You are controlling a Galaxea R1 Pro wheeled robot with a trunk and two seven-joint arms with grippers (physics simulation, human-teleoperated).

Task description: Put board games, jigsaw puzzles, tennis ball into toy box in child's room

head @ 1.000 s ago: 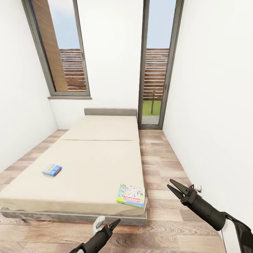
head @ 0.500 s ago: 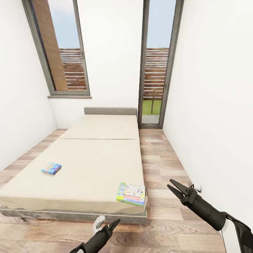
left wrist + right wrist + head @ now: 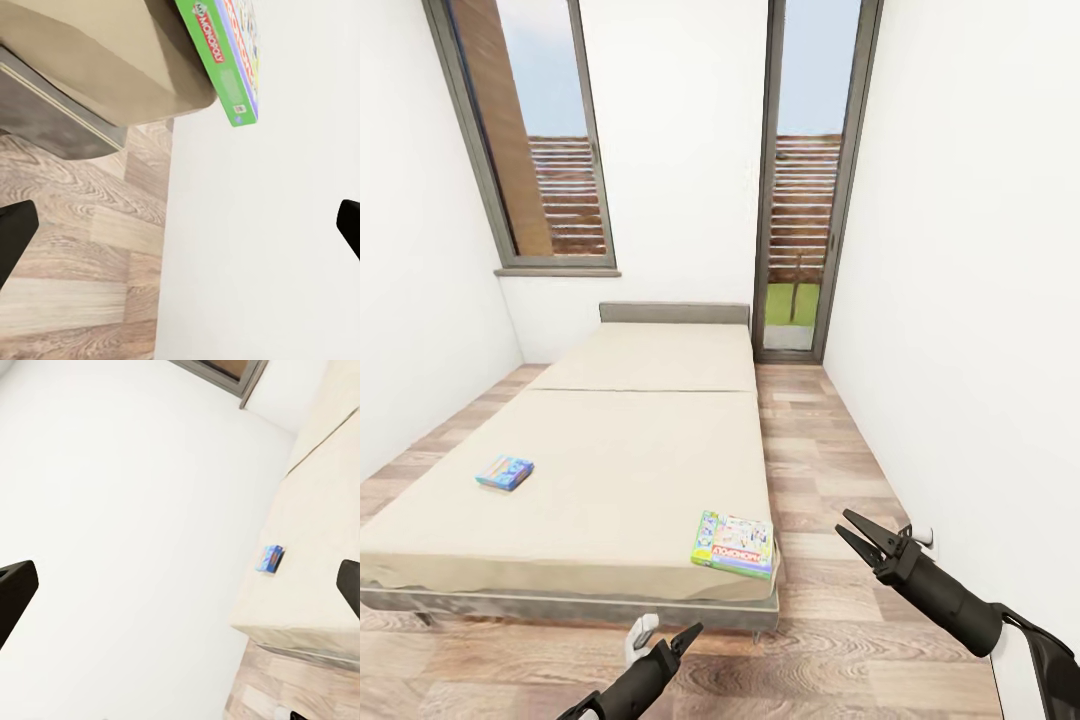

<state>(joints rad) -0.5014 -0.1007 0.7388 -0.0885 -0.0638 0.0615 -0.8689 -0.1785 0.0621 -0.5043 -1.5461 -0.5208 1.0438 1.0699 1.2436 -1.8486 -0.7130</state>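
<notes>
We hold both arms low and forward. Our left tool [image 3: 685,634] points up and away, fingers spread apart; our right tool [image 3: 849,531] has its fingers spread apart, holding nothing.

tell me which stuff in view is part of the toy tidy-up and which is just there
Part of the job:
- Monopoly board game, at the bed's near right corner
- small blue board game, on the bed's left side
- bed, which they lie on

Just there:
- two tall windows
- wood-plank floor
- white walls

Both grippers, left gripper and right gripper, hold nothing.
</notes>
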